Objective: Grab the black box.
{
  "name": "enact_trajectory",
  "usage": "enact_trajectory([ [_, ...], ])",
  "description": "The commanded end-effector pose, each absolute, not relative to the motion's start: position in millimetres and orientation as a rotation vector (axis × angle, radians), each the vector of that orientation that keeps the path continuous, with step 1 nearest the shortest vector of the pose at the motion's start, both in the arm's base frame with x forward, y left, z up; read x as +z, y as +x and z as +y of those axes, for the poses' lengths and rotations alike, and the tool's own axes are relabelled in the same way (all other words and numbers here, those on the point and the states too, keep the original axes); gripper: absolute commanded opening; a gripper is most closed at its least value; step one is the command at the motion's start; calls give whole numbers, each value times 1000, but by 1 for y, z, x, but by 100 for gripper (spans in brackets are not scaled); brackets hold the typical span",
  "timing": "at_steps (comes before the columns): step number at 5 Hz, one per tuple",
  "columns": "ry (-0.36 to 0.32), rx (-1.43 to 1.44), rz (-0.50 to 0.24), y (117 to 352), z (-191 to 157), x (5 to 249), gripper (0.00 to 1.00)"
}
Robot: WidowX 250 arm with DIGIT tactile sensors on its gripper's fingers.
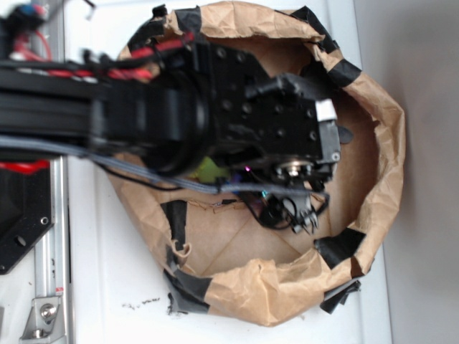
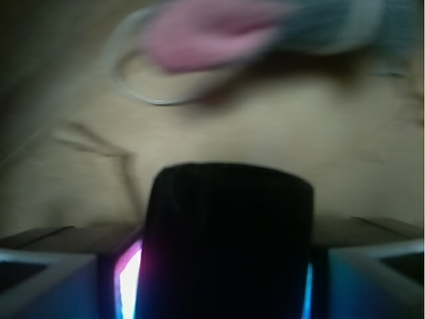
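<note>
Paper walls (image 1: pixel 373 107) all around

A big brown paper bag (image 1: pixel 373 107) with black tape (image 1: pixel 337 247) lies open on the white table (image 1: pixel 115 287). A little green toy (image 1: pixel 209 169) peeks out inside.

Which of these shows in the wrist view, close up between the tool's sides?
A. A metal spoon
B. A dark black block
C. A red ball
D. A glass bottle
B: the black box fills the lower middle of the wrist view, flanked on both sides by parts of the tool, with the brown paper floor and a blurred pink and grey shape beyond it.
</note>
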State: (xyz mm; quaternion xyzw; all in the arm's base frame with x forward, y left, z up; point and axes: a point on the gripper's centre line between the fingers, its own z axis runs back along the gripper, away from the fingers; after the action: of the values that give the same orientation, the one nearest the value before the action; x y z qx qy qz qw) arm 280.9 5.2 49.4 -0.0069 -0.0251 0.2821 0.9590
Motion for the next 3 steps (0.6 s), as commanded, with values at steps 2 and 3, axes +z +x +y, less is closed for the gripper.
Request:
enact_trajectory([
  [2, -113, 340, -221, 262, 28, 172, 0],
  [3, -94, 268, -188, 263, 20, 171, 0],
])
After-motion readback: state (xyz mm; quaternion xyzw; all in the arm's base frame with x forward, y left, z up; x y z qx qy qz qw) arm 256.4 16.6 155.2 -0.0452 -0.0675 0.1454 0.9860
